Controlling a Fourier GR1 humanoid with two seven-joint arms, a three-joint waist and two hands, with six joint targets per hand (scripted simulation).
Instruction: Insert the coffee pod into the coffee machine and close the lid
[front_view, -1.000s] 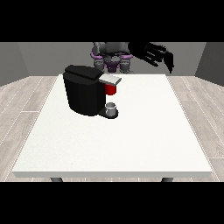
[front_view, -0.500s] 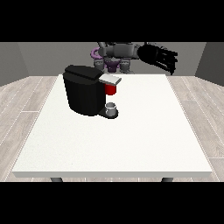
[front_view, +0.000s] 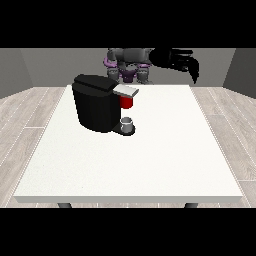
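On the white counter (front_view: 150, 160), left of middle: black coffee machine (front_view: 97, 102), upright, grey lid (front_view: 125, 90) jutting rightward over a red thing at the machine (front_view: 127, 102). Lower down, on the machine's base, a small grey thing (front_view: 127, 122), possibly the coffee pod, cannot tell for sure. Behind the far counter edge, robot torso (front_view: 129, 64). At the view's right, raised above the far corner, a black hand (front_view: 182, 61), fingers drooping relaxed, grasping nothing. Other hand not visible. Well apart from the machine, nothing between
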